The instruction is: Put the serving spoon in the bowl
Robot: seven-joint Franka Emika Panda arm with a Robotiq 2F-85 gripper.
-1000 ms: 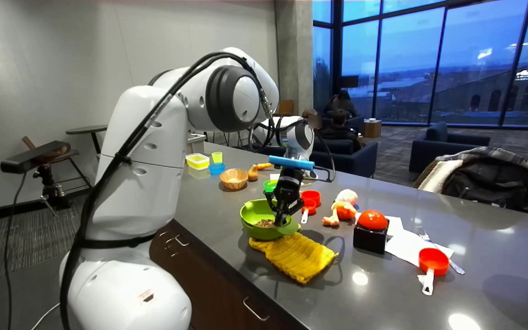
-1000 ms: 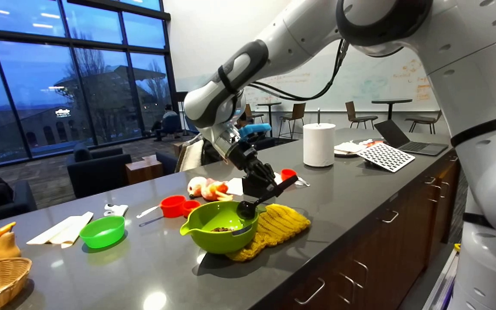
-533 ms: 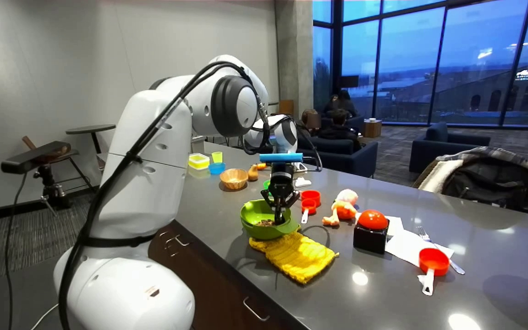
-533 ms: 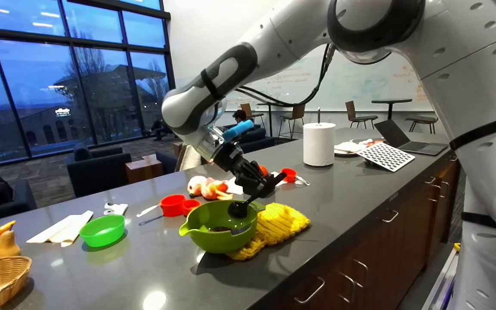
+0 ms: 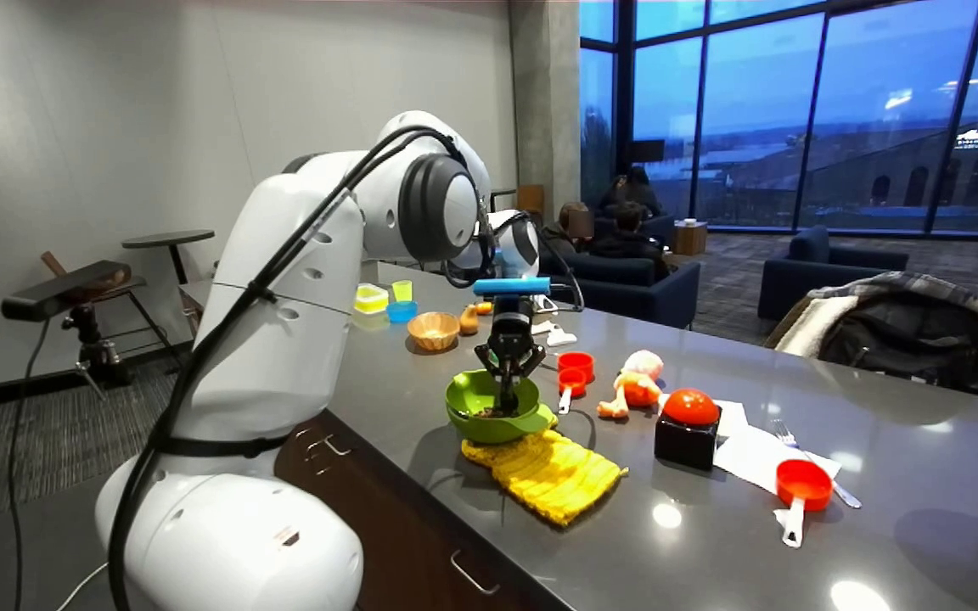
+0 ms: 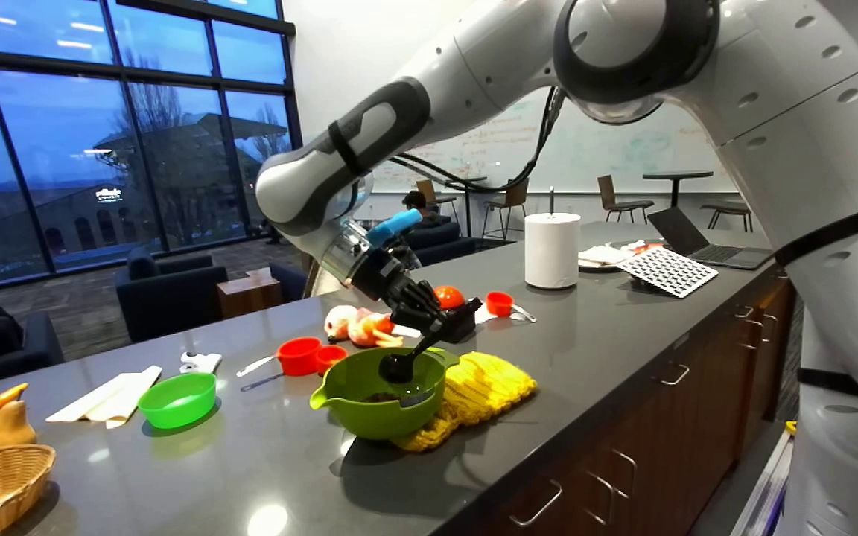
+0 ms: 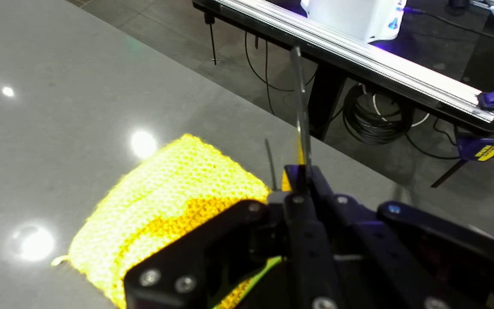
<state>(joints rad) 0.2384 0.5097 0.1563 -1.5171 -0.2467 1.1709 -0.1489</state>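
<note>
1. One serving spoon (image 6: pixel 398 367), black and round-headed, slants head-down inside one lime-green bowl (image 6: pixel 380 419).
2. One gripper (image 6: pixel 438 321), pinching the spoon's handle.
3. I count three red scoops (image 5: pixel 803 486), one yellow cloth (image 5: pixel 559 479).

Looking across the surface (image 6: pixel 198 476) from opposing sides
Sharing the bowl (image 6: pixel 380 419) in both exterior views; in the wrist view, peering down close past the gripper (image 7: pixel 305 179).
</note>
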